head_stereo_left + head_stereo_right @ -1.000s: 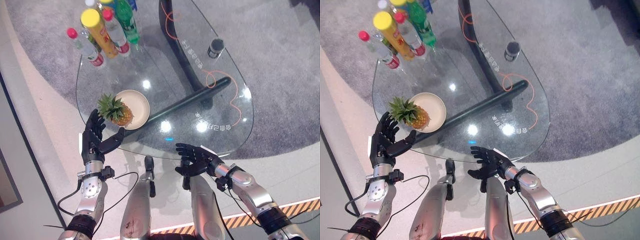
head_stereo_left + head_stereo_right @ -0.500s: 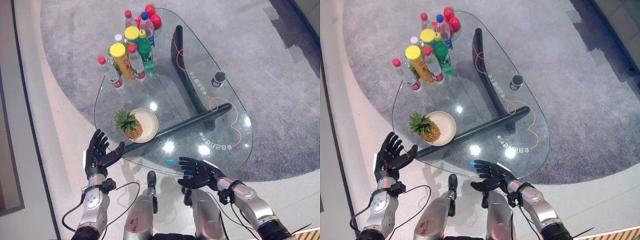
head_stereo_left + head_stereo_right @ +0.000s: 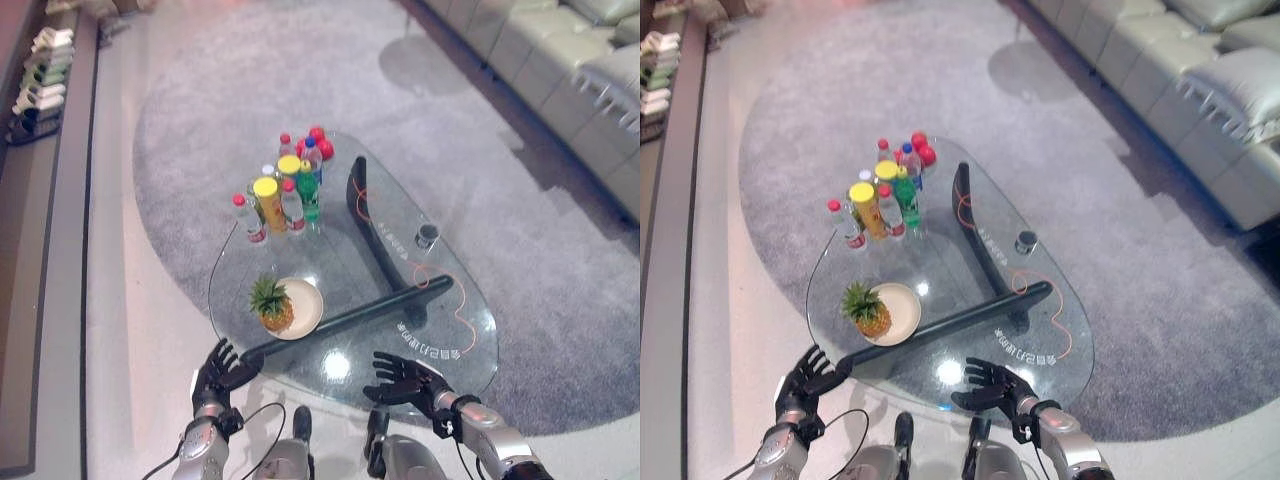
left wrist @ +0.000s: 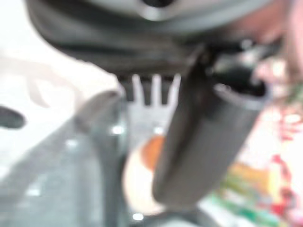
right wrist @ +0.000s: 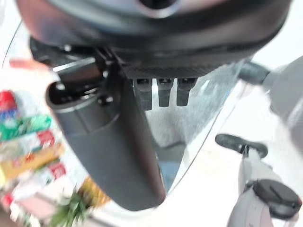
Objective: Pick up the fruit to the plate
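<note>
— Where does the fruit sit?
— On the plate (image 3: 303, 308), at its left part: pineapple (image 3: 272, 305), upright, leaves up. Plate near the robot-side left edge of the glass worktop (image 3: 460, 340).

— And the hands?
— Left hand (image 3: 220, 369) just off the worktop's near-left rim, short of the plate, fingers spread, holding nothing. Right hand (image 3: 405, 379) at the near rim, right of the plate, fingers spread flat, also empty.

— Anything the wrist views add?
— Left wrist view: thumb (image 4: 203, 142) straight, the plate's pale disc with an orange blur past it. Right wrist view: straight fingers (image 5: 163, 92) over the glass edge, bottles and the pineapple's leaves beyond the thumb. Both blurred, little else to read.

— What do the eye views give beyond that?
— Cluster of bottles (image 3: 280, 200) at the far side from the plate, red round things (image 3: 322, 145) behind them, a small dark cup (image 3: 427, 236) to the far right of the plate, an orange cord (image 3: 445, 290) across the glass.

— Room to move?
— Bare glass between plate and right hand, and between plate and bottles. Grey rug (image 3: 560, 330) round the worktop, sofa (image 3: 560, 70) far beyond the cup.
</note>
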Controlling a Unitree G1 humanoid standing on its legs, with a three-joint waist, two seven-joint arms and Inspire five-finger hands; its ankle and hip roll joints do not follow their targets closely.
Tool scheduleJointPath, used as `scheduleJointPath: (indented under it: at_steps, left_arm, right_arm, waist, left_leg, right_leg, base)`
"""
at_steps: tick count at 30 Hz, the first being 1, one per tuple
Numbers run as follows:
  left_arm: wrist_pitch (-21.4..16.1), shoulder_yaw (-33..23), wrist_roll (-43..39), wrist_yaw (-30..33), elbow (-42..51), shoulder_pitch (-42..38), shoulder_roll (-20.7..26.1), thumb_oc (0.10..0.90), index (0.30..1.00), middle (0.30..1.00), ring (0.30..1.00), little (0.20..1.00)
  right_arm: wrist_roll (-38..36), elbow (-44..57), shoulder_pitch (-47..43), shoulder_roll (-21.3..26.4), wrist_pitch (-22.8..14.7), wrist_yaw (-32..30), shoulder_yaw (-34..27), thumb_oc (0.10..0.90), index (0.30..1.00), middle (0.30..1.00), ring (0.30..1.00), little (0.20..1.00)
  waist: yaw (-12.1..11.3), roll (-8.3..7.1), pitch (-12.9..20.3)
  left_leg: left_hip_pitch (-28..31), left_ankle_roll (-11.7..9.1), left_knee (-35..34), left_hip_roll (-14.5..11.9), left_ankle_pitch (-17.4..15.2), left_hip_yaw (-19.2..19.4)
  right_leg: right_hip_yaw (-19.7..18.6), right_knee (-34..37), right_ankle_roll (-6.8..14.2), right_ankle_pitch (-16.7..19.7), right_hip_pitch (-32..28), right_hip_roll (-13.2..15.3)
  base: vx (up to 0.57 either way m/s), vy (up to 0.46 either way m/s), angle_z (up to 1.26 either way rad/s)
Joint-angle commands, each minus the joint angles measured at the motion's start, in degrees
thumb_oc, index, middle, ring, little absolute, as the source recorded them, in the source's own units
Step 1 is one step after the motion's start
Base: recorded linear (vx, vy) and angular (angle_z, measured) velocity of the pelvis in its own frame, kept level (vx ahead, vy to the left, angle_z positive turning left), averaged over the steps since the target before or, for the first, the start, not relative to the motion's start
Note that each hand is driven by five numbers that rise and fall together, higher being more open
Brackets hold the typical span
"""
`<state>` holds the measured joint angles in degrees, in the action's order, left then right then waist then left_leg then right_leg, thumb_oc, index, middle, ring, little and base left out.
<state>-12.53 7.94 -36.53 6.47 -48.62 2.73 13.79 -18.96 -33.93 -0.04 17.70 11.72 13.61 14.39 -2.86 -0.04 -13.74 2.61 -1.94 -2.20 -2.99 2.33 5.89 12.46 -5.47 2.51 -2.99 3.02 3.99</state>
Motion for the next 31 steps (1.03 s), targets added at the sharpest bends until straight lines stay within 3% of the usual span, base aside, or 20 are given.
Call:
scheduleJointPath:
  at_steps: [1,6,15,22,31]
  left_arm:
    - [-0.2,-0.6,1.9,-0.9,-0.7,-1.9,0.7,0.800,0.900,0.900,0.900,0.900]
    - [5.5,-0.1,1.9,-4.0,-8.6,-3.4,-0.7,0.800,0.900,0.900,0.900,0.900]
    - [9.6,-0.7,2.3,-6.4,-19.1,-5.0,-2.0,0.800,0.900,0.900,0.900,0.900]
    - [9.2,-3.3,1.7,-6.2,-22.9,-5.2,-2.9,0.800,0.900,0.900,0.900,0.900]
    - [8.8,-5.7,2.1,-8.0,-24.5,-4.8,-2.9,0.800,0.900,0.900,0.900,0.900]
  right_arm:
    - [-1.1,-0.2,-0.7,-0.4,-1.3,-2.3,0.1,0.800,0.900,0.900,0.900,0.900]
    - [-1.4,-12.4,-1.9,-1.6,-3.4,-6.2,-0.9,0.800,0.900,0.900,0.900,0.900]
    - [-0.7,-25.1,-3.0,-3.0,-5.9,-9.7,-3.3,0.800,0.900,0.900,0.900,0.900]
    - [0.0,-35.1,-2.8,-4.4,-7.1,-9.7,-7.3,0.800,0.900,0.900,0.900,0.900]
    - [-0.2,-37.4,-1.9,-5.0,-6.8,-8.9,-9.6,0.800,0.900,0.900,0.900,0.900]
  waist:
    - [0.4,-1.64,1.7]
    - [0.8,-1.14,4.1]
    - [1.5,-0.76,6.7]
    - [1.5,-0.63,8.1]
    - [1.4,-0.58,9.3]
  left_leg:
    - [0.6,-1.0,1.8,4.4,-4.1,2.2]
    - [2.9,-0.9,0.0,4.1,-4.1,2.8]
    - [5.2,-0.8,-1.8,3.9,-4.3,4.3]
    - [6.3,-0.8,-2.5,3.5,-4.7,5.1]
    - [7.0,-0.7,-2.8,3.4,-5.0,4.8]
  right_leg:
    - [2.4,5.0,1.4,1.5,-6.8,0.2]
    - [1.7,6.9,1.8,2.5,-8.5,0.3]
    - [0.8,9.0,2.3,3.7,-10.1,0.4]
    - [0.7,9.6,2.4,3.9,-11.0,0.4]
    - [0.5,9.4,2.7,3.9,-11.5,0.9]
  base:
    - [0.03,0.028,-0.02]
    - [0.02,0.009,0.01]
    - [0.05,0.019,-0.03]
    - [0.07,0.015,-0.02]
    - [0.07,0.013,0.00]
